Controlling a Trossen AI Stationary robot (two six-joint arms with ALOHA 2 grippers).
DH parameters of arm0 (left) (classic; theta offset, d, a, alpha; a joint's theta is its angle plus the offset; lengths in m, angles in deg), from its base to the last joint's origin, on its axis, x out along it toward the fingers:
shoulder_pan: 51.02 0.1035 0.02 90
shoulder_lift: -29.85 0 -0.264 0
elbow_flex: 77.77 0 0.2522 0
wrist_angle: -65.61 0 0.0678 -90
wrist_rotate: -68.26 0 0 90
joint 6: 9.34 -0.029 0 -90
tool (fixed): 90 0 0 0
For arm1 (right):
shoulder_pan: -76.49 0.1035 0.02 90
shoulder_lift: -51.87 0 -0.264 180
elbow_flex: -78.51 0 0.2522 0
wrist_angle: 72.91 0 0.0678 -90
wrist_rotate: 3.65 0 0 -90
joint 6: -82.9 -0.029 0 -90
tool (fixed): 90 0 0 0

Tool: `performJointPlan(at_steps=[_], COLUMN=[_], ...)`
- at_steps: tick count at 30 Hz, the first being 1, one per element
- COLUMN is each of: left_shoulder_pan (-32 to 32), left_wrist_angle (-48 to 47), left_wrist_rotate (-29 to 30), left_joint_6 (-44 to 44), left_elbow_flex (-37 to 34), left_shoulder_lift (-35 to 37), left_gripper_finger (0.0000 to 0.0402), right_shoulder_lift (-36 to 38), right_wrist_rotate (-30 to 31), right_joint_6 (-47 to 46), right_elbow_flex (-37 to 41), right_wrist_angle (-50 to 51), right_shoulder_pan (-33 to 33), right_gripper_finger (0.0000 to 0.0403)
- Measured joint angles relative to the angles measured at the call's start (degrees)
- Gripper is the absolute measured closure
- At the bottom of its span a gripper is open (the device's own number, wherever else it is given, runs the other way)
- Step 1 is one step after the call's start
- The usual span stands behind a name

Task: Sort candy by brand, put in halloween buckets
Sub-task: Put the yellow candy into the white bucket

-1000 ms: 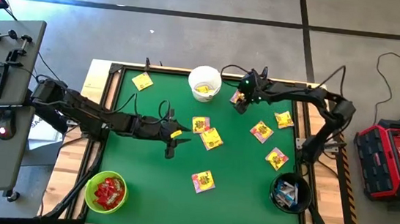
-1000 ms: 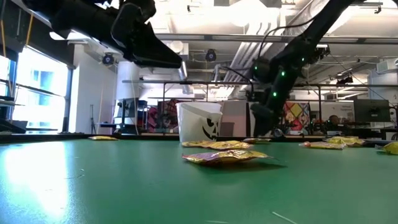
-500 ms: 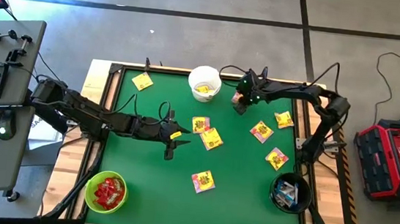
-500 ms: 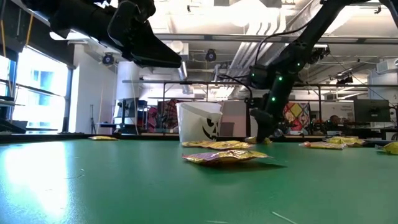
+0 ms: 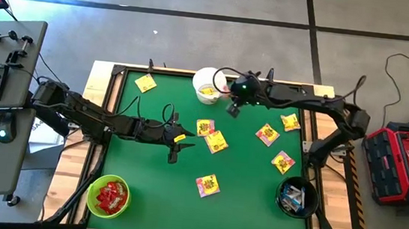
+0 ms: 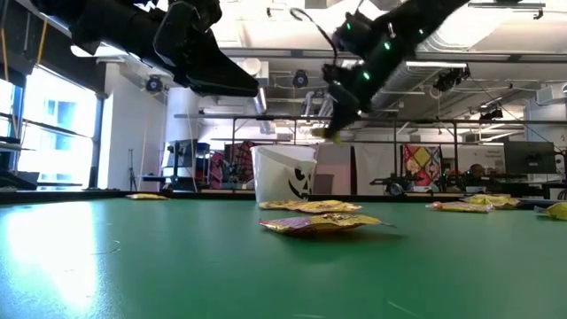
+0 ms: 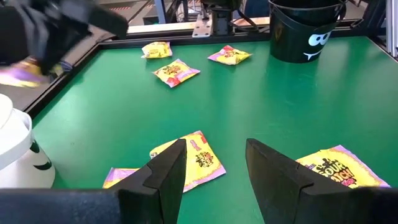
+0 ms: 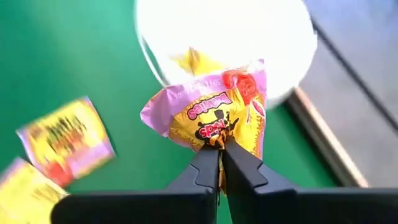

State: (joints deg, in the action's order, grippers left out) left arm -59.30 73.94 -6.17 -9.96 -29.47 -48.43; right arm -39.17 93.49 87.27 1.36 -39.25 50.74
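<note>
Yellow candy packet (image 8: 214, 115) pinched at its lower edge between closed fingers (image 8: 202, 171) of the right gripper (image 5: 233, 107), lifted off the green table (image 5: 241, 201) and carried toward the white bucket (image 5: 209, 84) by the far edge. A second earlier, same gripper spread wide and lower down, farther toward the table's right side; half a second earlier, closing near the surface. Pick-up apparently done, drop into the white bucket judged next; one yellow packet already inside it.

Left gripper (image 5: 173, 150) hovering near the table's middle, fingers (image 7: 163, 177) spread and empty, unmoved over that second, above yellow packets (image 7: 188, 160).

More yellow packets scattered across the middle and right half, one (image 5: 145, 83) near the far left corner. Lime green bucket (image 5: 108, 196) at the near left corner, filled with red pieces; black bucket (image 5: 296, 196) at the near right corner.

Print on the carried packet only partly legible. Black bucket's contents hard to make out from above. Held packet barely visible in the overhead and table-level views, masked by the gripper. White bucket's far rim cut off in the right wrist view.
</note>
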Motion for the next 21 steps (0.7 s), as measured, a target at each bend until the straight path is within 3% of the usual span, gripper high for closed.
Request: performJointPlan(at_steps=[7,15,21], left_shoulder_pan=[0.0,0.0,0.0], left_wrist_angle=[-0.19,-0.46,-0.46], left_wrist_rotate=[0.02,0.03,0.04], left_joint_6=[0.0,0.0,0.0], left_elbow_flex=[0.0,0.02,0.02], left_shoulder_lift=[-0.02,-0.04,-0.04], left_gripper_finger=[0.0243,0.0243,0.0243], right_shoulder_lift=[-7.38,-24.51,-30.96], right_wrist_rotate=[0.92,-1.26,-1.63], right_joint_6=[3.1,4.91,4.86], right_elbow_flex=[-12.77,-33.42,-41.87], right_wrist_angle=[-0.47,13.57,19.21], right_shoulder_pan=[1.63,-1.21,-2.11], right_gripper_finger=[0.0402,0.0402,0.0401])
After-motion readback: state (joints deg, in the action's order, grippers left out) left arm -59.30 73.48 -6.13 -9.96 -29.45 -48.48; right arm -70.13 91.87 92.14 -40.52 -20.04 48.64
